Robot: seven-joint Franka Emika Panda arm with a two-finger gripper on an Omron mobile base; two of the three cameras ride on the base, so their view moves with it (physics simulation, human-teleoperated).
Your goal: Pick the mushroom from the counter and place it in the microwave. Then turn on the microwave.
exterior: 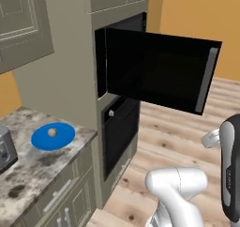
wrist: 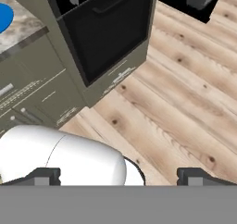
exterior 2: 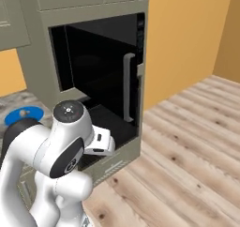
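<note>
The tan mushroom [exterior: 52, 132] sits in the middle of a blue round plate [exterior: 53, 136] on the speckled counter [exterior: 33, 170]. The plate's edge [wrist: 3, 15] also shows in the hand view. The microwave [exterior: 100, 62] is built into the tall cabinet, its dark glass door [exterior: 159, 71] swung wide open toward the room; the grey bar handle [exterior 2: 126, 87] stands edge-on. My gripper [wrist: 119, 176] is open and holds nothing, its fingertips [wrist: 44, 175] far apart. It hangs over the wood floor in front of the oven, well right of the plate.
A black oven [exterior: 119, 132] sits under the microwave, with beige cabinet doors [wrist: 32, 93] beside it. A toaster [exterior: 4, 151] stands at the counter's left edge. Wood floor [exterior: 173, 137] stretches to the right. The open door overhangs the floor at about arm height.
</note>
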